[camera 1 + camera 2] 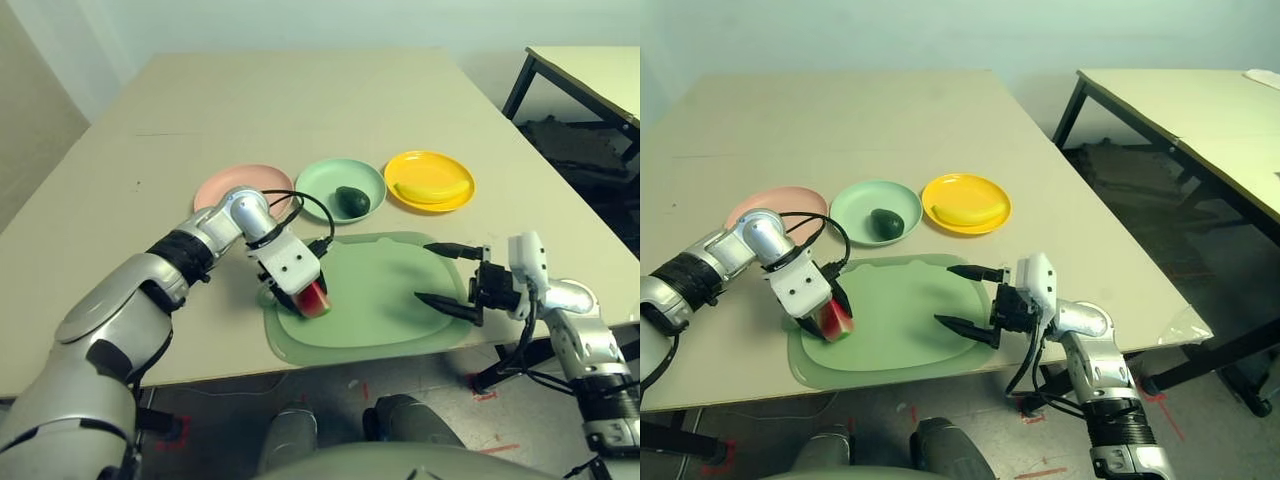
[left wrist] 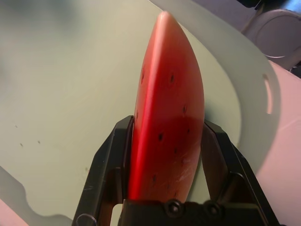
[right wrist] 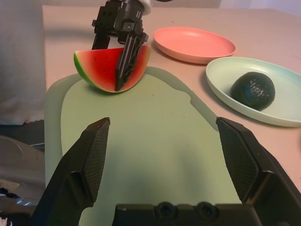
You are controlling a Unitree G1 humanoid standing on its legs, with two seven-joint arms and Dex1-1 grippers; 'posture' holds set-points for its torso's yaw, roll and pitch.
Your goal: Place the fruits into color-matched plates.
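Observation:
My left gripper is shut on the red watermelon wedge, its black fingers pressing both flat sides, at the left part of the pale green mat. The green rind faces down, just at the mat's surface. The dark green avocado lies in the mint green plate. The yellow banana lies in the yellow plate. The pink plate sits bare behind my left wrist. My right gripper hovers open over the mat's right edge, holding nothing.
The three plates stand in a row behind the mat, near the middle of the beige table. A second table with dark legs stands to the right, across a gap of floor.

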